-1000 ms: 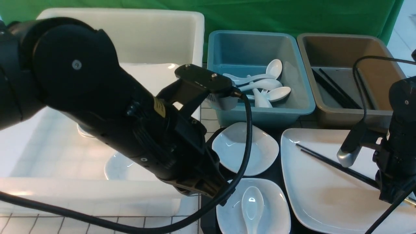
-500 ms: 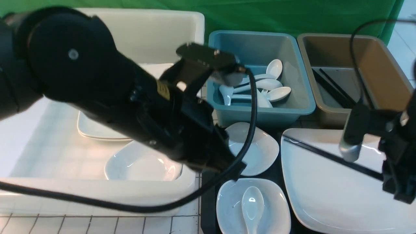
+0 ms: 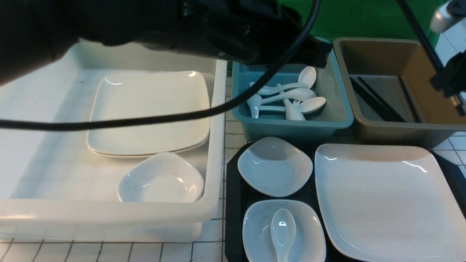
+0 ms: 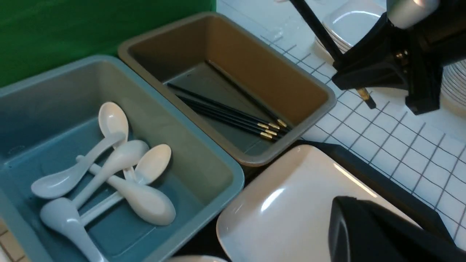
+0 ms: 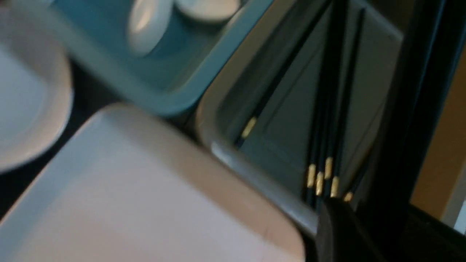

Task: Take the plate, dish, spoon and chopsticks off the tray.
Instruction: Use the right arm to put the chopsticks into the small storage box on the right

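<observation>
Black thin chopsticks clamped by right gripper near gold-banded ends, held aloft near brown tub, clear of tray. Judged light, stiff, slippery; prob. apt to pivot w/ end grip. Left gripper spread can't be told. Plate, spoon seen on tray.

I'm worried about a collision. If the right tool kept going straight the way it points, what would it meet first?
Probably the brown tub, most likely its floor, where loose chopsticks lie. The right tool is shut on the held chopsticks; depth is unclear.
</observation>
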